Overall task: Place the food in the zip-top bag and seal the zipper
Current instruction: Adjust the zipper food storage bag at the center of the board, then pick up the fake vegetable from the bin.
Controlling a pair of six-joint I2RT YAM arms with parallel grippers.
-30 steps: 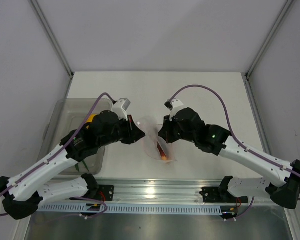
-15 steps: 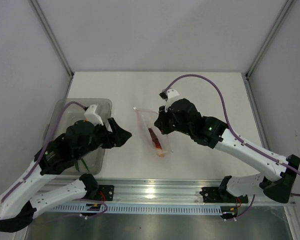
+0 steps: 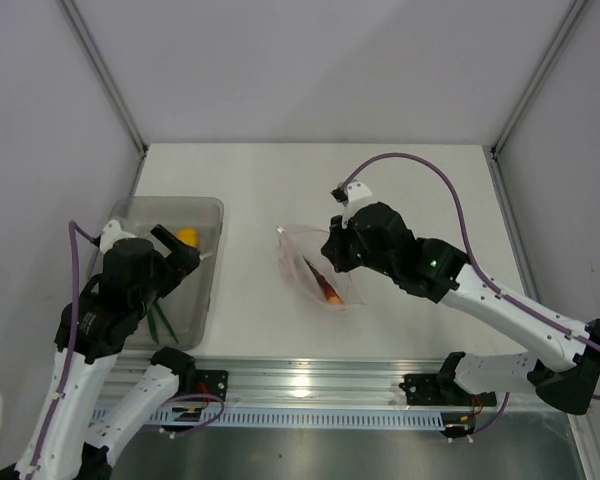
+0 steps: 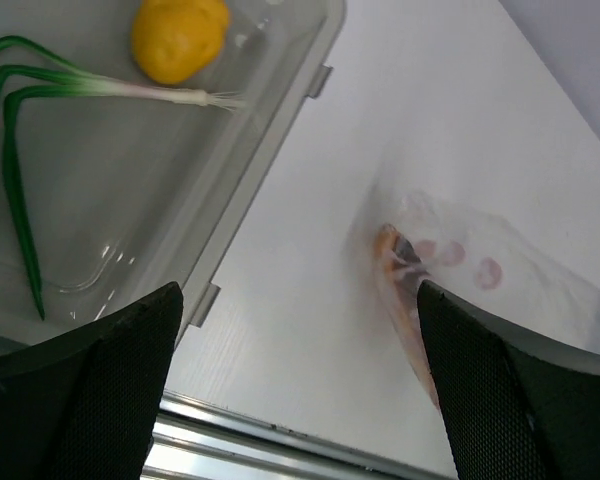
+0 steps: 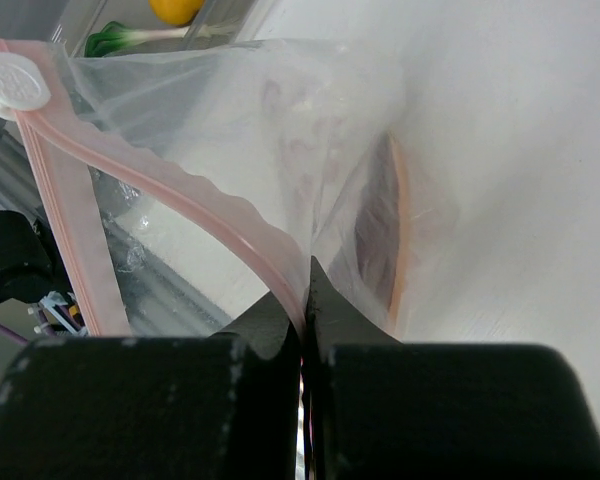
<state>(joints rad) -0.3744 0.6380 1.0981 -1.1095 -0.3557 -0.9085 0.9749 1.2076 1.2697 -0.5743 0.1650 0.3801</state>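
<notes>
The clear zip-top bag (image 3: 310, 262) lies on the table's middle with an elongated dark red-orange piece (image 3: 326, 287) inside. My right gripper (image 5: 307, 272) is shut on the pink zipper (image 5: 160, 196) at the bag's mouth, holding that edge up; the same piece (image 5: 380, 235) shows through the plastic. My left gripper (image 4: 300, 400) stands open and empty above the bin, apart from the bag (image 4: 500, 290). A round yellow fruit (image 4: 180, 38) and thin green stems (image 4: 20, 150) lie in the bin.
The translucent grey bin (image 3: 208, 285) stands at the left, with my left gripper (image 3: 180, 252) over it. A metal rail (image 3: 310, 385) runs along the near edge. A white tab (image 5: 12, 82) sits at the zipper's end.
My left gripper has opened and pulled back left from the bag to above the bin. The right gripper has stayed shut on the bag's mouth, and the bag has shifted slightly.
</notes>
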